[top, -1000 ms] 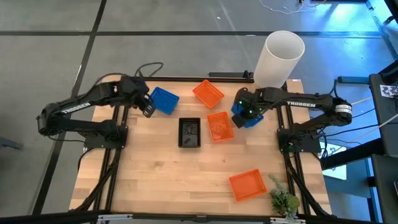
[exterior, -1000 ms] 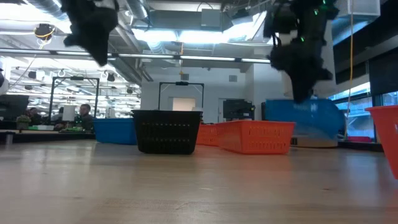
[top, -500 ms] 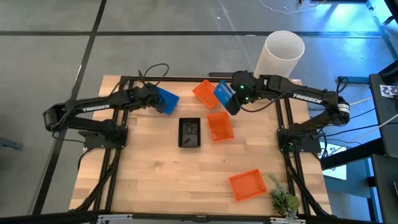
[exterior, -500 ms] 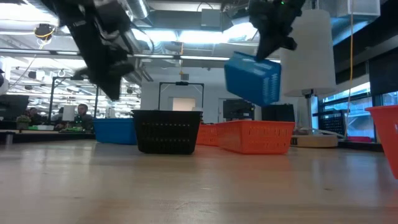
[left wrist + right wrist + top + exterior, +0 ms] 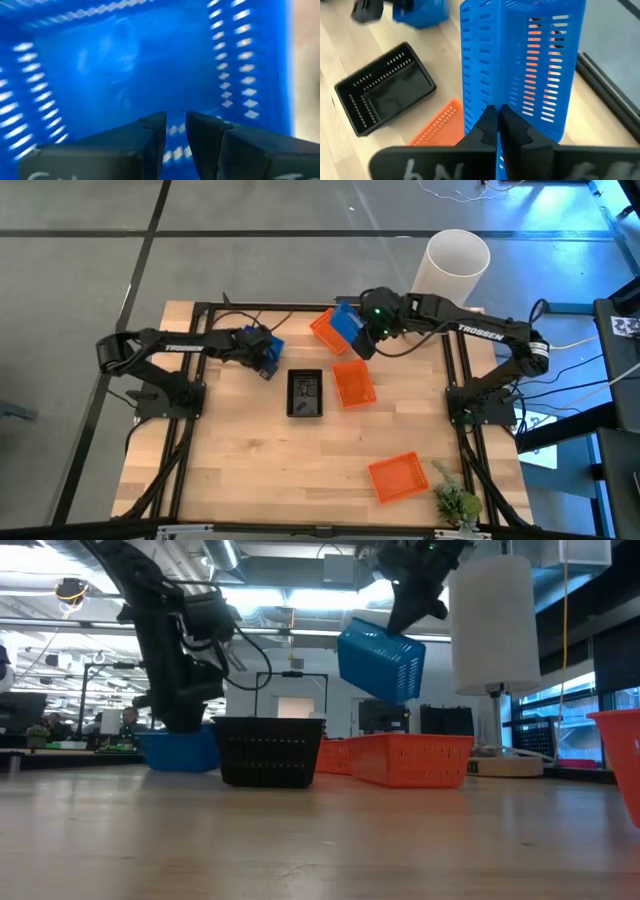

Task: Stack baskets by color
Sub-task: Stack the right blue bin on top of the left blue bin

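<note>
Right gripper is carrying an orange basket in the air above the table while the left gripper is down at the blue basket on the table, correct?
Not quite: the basket the right gripper carries is blue, not orange. The low view shows it hanging in the air, clear of the table, and the right wrist view shows the gripper shut on its wall. The left gripper is indeed down at the other blue basket.

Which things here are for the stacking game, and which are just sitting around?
For the job:
- blue basket held up by the right gripper
- blue basket under the left gripper
- black basket
- three orange baskets

Just lying about:
- white cylinder
- green plant
</note>
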You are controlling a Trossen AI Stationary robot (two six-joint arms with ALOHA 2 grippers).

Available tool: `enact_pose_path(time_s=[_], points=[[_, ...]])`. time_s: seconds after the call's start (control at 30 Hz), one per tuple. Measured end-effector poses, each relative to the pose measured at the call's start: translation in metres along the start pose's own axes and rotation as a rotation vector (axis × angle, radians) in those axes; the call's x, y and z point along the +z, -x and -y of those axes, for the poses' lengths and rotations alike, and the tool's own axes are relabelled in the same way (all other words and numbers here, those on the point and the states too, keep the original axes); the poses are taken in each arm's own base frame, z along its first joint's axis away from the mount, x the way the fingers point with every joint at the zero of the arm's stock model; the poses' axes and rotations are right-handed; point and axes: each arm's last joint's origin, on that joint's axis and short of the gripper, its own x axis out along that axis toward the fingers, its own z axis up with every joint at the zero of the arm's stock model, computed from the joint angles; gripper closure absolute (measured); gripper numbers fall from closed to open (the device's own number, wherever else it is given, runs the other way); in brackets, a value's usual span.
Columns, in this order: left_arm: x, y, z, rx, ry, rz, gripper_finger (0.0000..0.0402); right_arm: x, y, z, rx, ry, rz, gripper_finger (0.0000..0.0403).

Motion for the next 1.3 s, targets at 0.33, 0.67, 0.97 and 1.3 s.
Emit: enact_pose_path(time_s=[0.33, 0.67, 0.97, 1.3], points=[[-0.015, 0.012, 0.030, -0.261, -0.030, -0.102, 0.0337, 0.023, 0.005, -0.002, 0.007, 0.054, 0.062, 0.0402], [0.007, 0.084, 0.035, -0.025, -0.089, 0.073, 0.0337, 0.056, -0.005, -0.019, 0.045, 0.046, 0.105, 0.0402], [-0.006, 0.185, 0.007, 0.138, -0.022, 0.176, 0.0337, 0.081, -0.024, -0.080, 0.121, 0.103, 0.094, 0.0402], [-0.029, 0.233, -0.021, 0.063, -0.046, 0.285, 0.0337, 0.096, -0.069, -0.139, 0.165, 0.033, 0.132, 0.0402]])
